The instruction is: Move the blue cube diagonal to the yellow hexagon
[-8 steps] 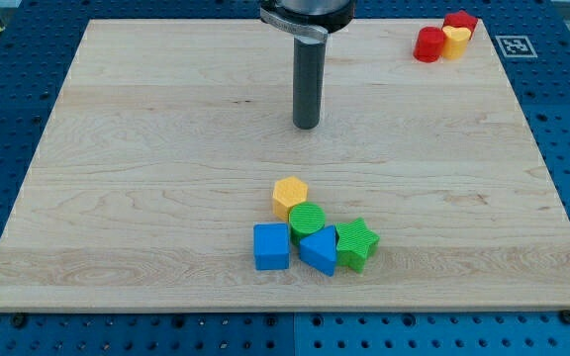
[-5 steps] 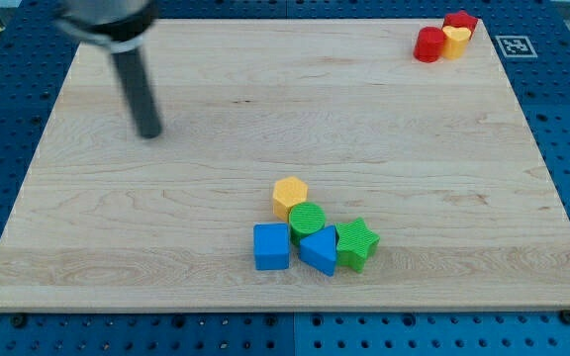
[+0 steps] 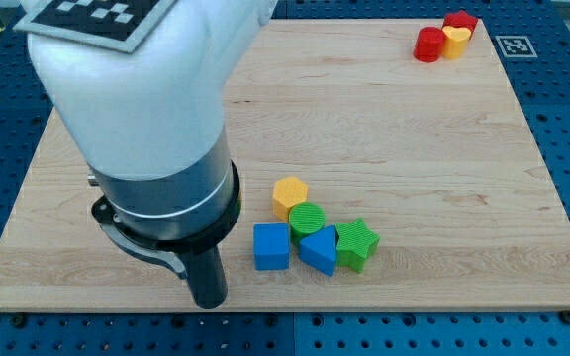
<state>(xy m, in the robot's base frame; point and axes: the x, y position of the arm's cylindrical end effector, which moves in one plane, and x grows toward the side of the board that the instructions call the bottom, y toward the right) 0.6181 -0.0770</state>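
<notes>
The blue cube lies near the board's bottom edge, below and left of the yellow hexagon. A green cylinder sits between them, touching both. My tip rests on the board at the bottom edge, left of and slightly below the blue cube, apart from it. The big white arm body looms over the board's left half.
A blue triangle and a green star sit to the right of the blue cube in the same cluster. At the top right corner stand a red cylinder, a yellow heart and a red block.
My tip swept from the top middle to the upper left, then down to the bottom edge left of the blue cube. No block has moved.
</notes>
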